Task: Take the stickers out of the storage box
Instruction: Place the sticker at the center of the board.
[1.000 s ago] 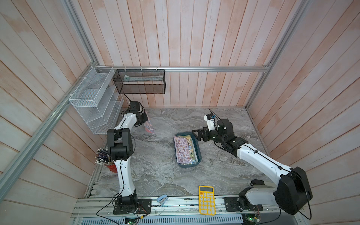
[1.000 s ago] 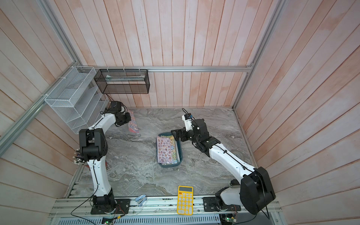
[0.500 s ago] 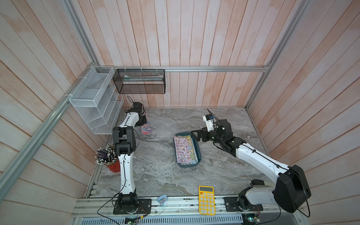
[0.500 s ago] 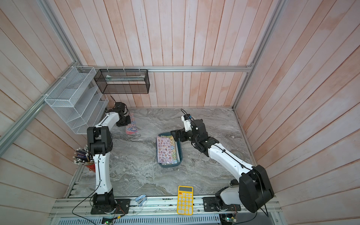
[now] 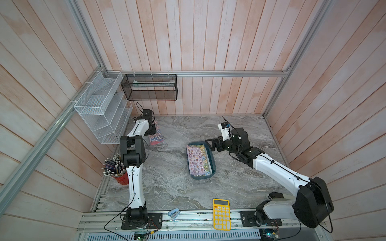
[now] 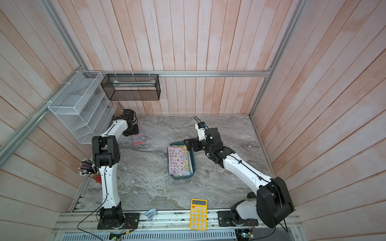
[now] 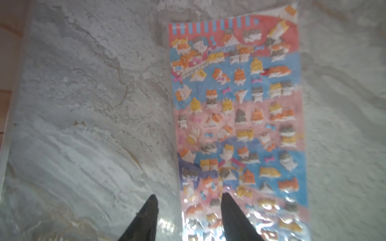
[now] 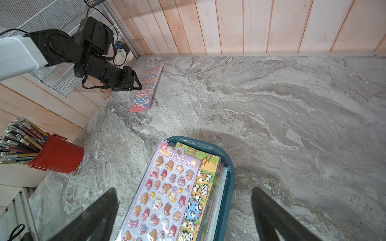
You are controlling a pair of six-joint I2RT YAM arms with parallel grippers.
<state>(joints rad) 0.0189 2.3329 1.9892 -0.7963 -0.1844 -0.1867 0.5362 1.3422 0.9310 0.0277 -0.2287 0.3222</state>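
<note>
The dark teal storage box (image 5: pixel 213 164) (image 6: pixel 193 162) lies mid-table, holding a stack of stickers (image 5: pixel 197 160) (image 6: pixel 178 160); a lilac sheet (image 8: pixel 165 187) is on top, with a panda sheet beside it. One red-blue sticker sheet (image 5: pixel 156 138) (image 7: pixel 236 116) lies flat on the table at the far left. My left gripper (image 5: pixel 152 130) (image 7: pixel 189 195) hovers over that sheet's end, open: one finger above the sheet, the other above bare table. My right gripper (image 5: pixel 211 144) (image 8: pixel 184 188) stands wide open above the box's far end, its fingers straddling the box and holding nothing.
A red cup of pencils (image 5: pixel 121 177) stands at the left edge. A yellow calculator (image 5: pixel 221 213) and a small stapler (image 5: pixel 173 213) sit at the front rail. A white wire rack (image 5: pixel 102 112) and a black mesh basket (image 5: pixel 149 89) hang on the walls.
My left gripper has opened and let go of the red-blue sheet, which now rests on the table. The right arm has barely moved.
</note>
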